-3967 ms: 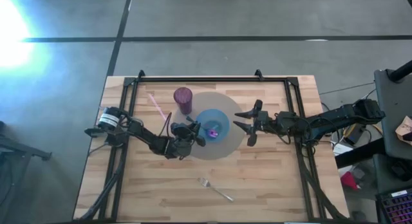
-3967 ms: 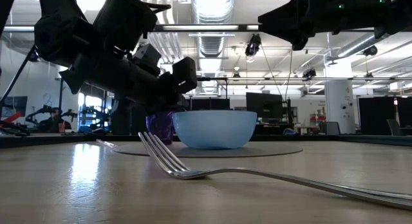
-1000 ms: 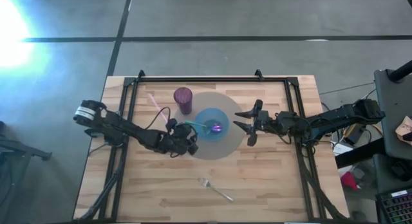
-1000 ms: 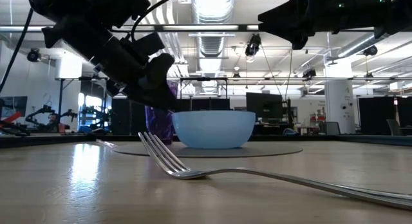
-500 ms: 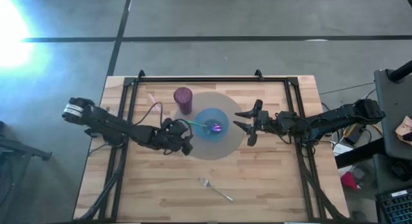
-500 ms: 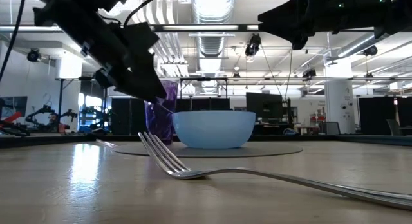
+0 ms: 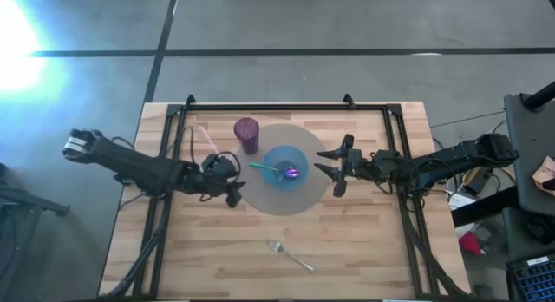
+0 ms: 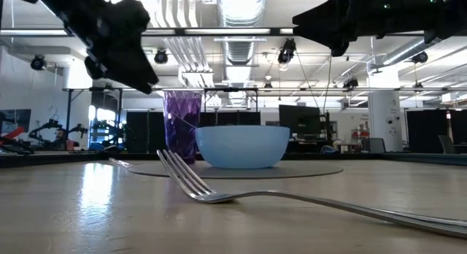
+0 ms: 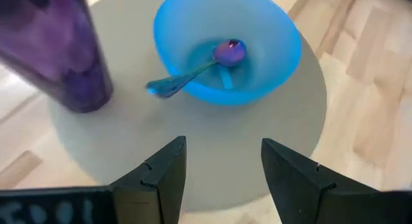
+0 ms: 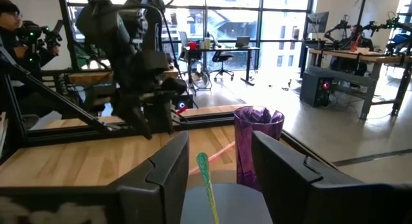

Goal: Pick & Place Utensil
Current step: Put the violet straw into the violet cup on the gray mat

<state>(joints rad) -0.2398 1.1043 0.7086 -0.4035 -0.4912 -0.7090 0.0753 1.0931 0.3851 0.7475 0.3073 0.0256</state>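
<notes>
A purple-bowled spoon (image 7: pixel 279 170) lay inside the blue bowl (image 7: pixel 299 155) at the centre of the wooden worktop (image 7: pixel 364 241), its teal handle leaning out over the rim toward the left arm. The bowl stood on a round grey mat (image 7: pixel 314 193), with a purple tumbler (image 7: pixel 247 134) just beside it on the mat's far edge.

The left gripper (image 7: pixel 232 186) hung off the mat's left edge, clear of bowl and spoon, its jaws spread wide and holding nothing; its wrist camera looked past them down onto the spoon and bowl. The right gripper (image 7: pixel 330 166) waited at the mat's right edge, above the worktop, its jaws also standing apart and empty.

Judged from the layout, one utensil appeared to have been delivered: the spoon was in the bowl and no longer gripped. A metal fork (image 7: pixel 289 255) lay alone on the near part of the worktop, well apart from both arms and untouched, and a pink straw-like stick (image 7: pixel 207 141) rested on the wood to the left of the tumbler. Whether the fork also belonged in the bowl could not be told from the task alone; if so, that pick remained to be done.

No brand, label or legible writing showed on any of the items.
</notes>
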